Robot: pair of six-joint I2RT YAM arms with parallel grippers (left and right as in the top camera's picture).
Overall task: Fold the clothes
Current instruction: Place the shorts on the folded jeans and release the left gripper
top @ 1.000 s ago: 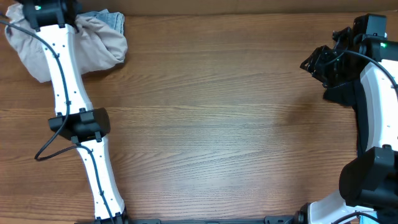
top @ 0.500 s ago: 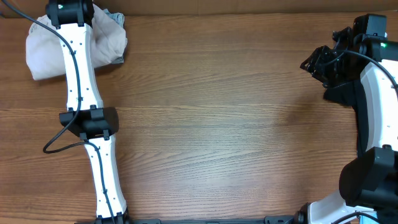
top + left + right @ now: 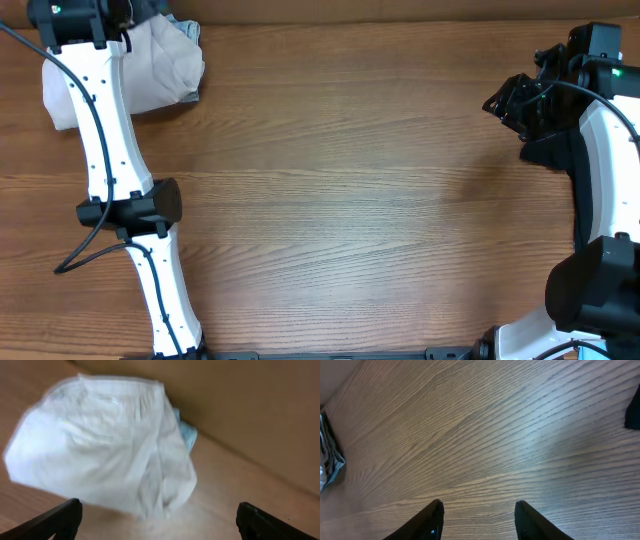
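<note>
The clothes lie bunched in the table's far left corner: pale beige shorts [image 3: 165, 65] crumpled in a heap, with a strip of light-blue denim [image 3: 186, 27] showing behind them. In the left wrist view the beige shorts [image 3: 110, 450] fill the middle and the denim [image 3: 186, 435] peeks out at their right. My left gripper [image 3: 159, 506] hangs just in front of the heap, open wide, with nothing between its fingers. At the right side of the table my right gripper [image 3: 479, 506] is open over bare wood, holding nothing; from overhead, the right gripper [image 3: 505, 100] is far from the clothes.
A brown wall [image 3: 250, 405] rises directly behind the heap. The wooden table [image 3: 350, 190] stretches between the two arms. A dark object [image 3: 634, 410] sits at the right edge of the right wrist view, and a bit of denim [image 3: 327, 460] at its left edge.
My left gripper has opened and let go of the beige shorts, which have settled into a heap. The left arm swung right, then back left. The right arm has not moved.
</note>
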